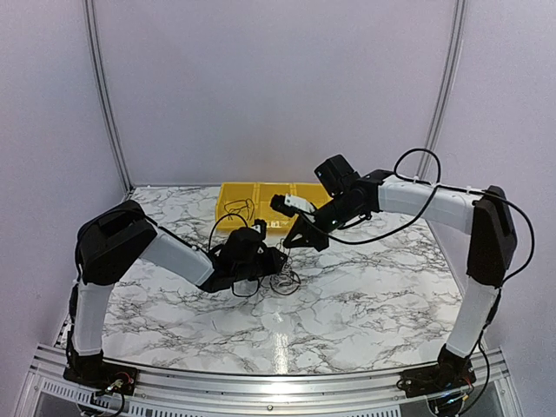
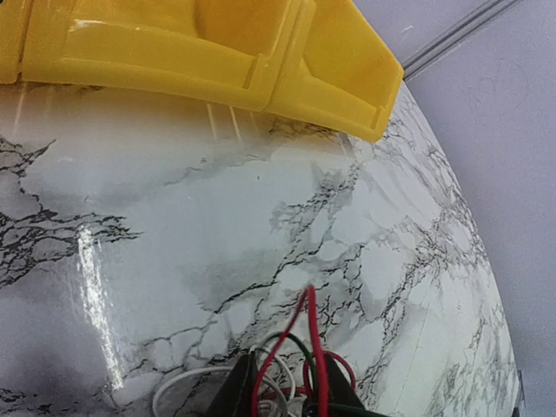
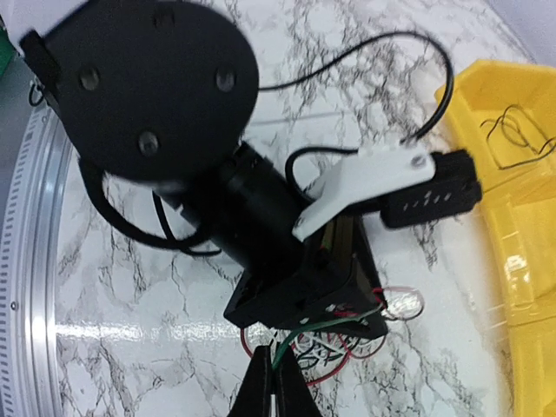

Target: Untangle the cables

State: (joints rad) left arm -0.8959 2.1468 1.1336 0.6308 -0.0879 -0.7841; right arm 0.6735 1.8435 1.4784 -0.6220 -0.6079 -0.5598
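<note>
Cables [image 1: 283, 280] bunched on the marble table [image 1: 373, 295] at centre of the top view, right at the tips of the left end effector [image 2: 282, 393]; red strands [image 2: 314, 347] run between its fingers [image 2: 239, 391], can't tell if clamped. Right end effector [image 3: 276, 387] is pressed together, pinching a green strand [image 3: 339, 320] out of the bunch, and sits just upper right of it, so the pull likely goes along that strand, away from the left arm [image 1: 174, 252].
</note>
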